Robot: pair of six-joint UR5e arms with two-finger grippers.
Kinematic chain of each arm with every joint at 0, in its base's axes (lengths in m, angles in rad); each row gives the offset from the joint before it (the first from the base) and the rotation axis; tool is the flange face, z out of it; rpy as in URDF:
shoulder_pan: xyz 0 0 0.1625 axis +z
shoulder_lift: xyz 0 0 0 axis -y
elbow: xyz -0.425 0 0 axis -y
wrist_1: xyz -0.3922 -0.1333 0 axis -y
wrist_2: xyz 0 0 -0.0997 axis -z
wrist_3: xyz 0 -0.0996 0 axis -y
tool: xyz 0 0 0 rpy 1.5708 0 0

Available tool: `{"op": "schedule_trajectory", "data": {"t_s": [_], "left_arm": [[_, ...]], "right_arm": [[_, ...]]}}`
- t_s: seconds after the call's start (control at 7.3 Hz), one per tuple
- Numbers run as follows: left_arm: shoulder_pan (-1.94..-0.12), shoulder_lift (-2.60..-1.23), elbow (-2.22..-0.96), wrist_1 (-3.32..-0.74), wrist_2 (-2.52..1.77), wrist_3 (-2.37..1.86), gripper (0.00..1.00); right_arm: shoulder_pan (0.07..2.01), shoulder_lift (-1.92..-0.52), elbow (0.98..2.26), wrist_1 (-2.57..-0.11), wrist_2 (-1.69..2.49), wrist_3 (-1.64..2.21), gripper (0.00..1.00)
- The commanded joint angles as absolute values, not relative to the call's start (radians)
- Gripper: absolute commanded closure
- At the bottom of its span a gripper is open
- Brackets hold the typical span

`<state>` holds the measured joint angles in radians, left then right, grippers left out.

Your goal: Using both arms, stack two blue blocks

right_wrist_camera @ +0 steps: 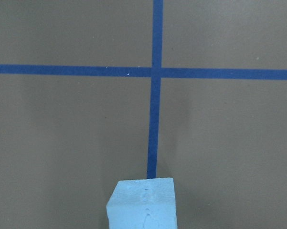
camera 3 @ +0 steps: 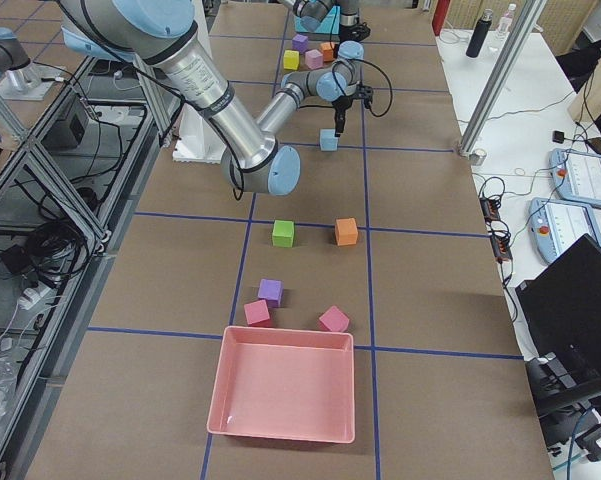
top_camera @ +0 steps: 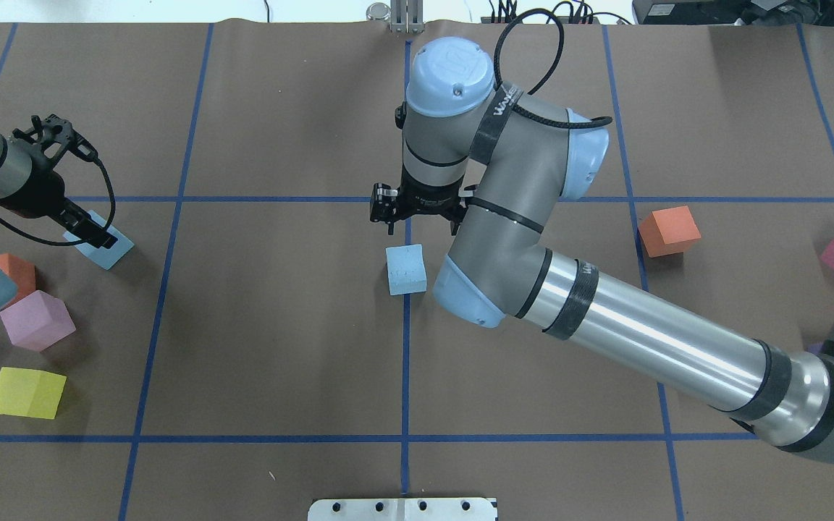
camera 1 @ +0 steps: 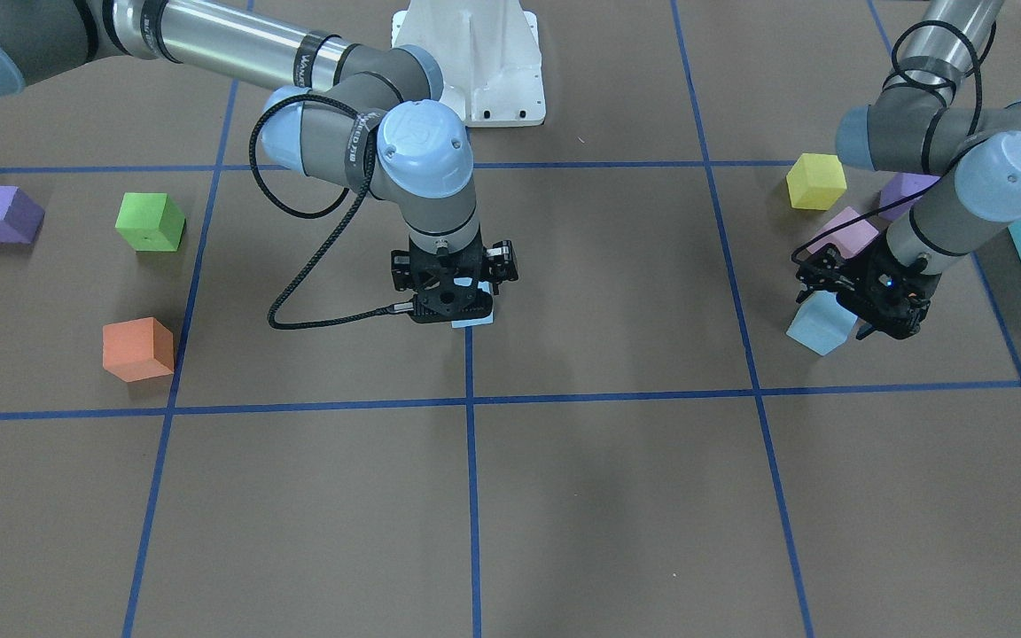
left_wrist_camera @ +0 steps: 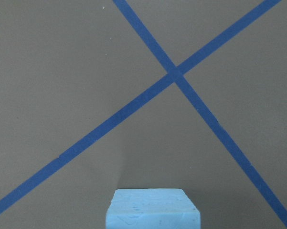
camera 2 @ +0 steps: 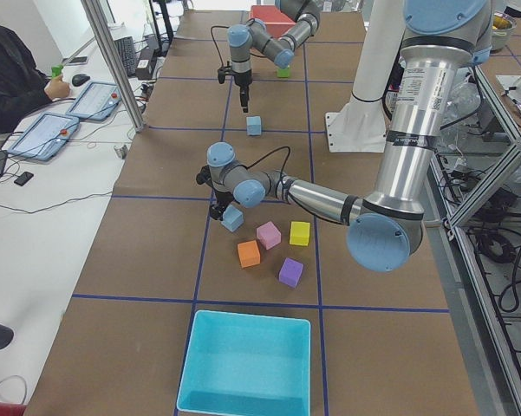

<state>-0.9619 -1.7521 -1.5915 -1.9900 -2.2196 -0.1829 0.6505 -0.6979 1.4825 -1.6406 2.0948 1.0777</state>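
left blue block [left_wrist_camera: 153, 210] beside left pincer [top_camera: 95, 233], grip unclear | right pincer [top_camera: 422, 227] open above centre blue block [top_camera: 406, 269]

The right arm [top_camera: 511, 188] joins a polished silver tube [top_camera: 649, 340] to matte grey housings [camera 1: 444, 199], each closed by a round pale blue cap [top_camera: 455, 76] dotted with small screws. Black bands [top_camera: 495, 119] with white lettering ring the housings. Above its black fingers [top_camera: 390, 224] sits an open-work black frame [camera 1: 448, 288], fed by a braided black cable [camera 1: 333, 317]. The left arm [camera 1: 940, 213] wears the same colours, a small blue light [camera 1: 890, 283] glowing just above its fingers [top_camera: 91, 231].
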Motion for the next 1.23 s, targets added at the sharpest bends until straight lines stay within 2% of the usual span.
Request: {"op": "schedule_trajectory", "data": {"t_s": [0.0,0.41,0.68,0.82,1.1], "left_arm": [[-0.96,-1.755,-1.569,-1.991,-2.22,-0.183,0.03],[-0.951,-1.784,-1.53,-1.997,-2.217,-0.181,0.03],[-0.943,-1.786,-1.514,-2.0,-2.218,-0.181,0.15],[-0.943,-1.778,-1.514,-2.0,-2.218,-0.181,0.16],[-0.943,-1.782,-1.514,-1.999,-2.218,-0.181,0.29]], "right_arm": [[0.736,-0.802,1.619,-1.684,2.144,0.987,0.0],[0.831,-0.874,1.654,-1.684,2.174,0.869,0.0],[0.915,-0.926,1.654,-1.689,2.175,0.705,0.0],[0.966,-0.974,1.654,-1.692,2.178,0.615,0.0],[1.027,-1.012,1.651,-1.704,2.181,0.534,0.0]]}}
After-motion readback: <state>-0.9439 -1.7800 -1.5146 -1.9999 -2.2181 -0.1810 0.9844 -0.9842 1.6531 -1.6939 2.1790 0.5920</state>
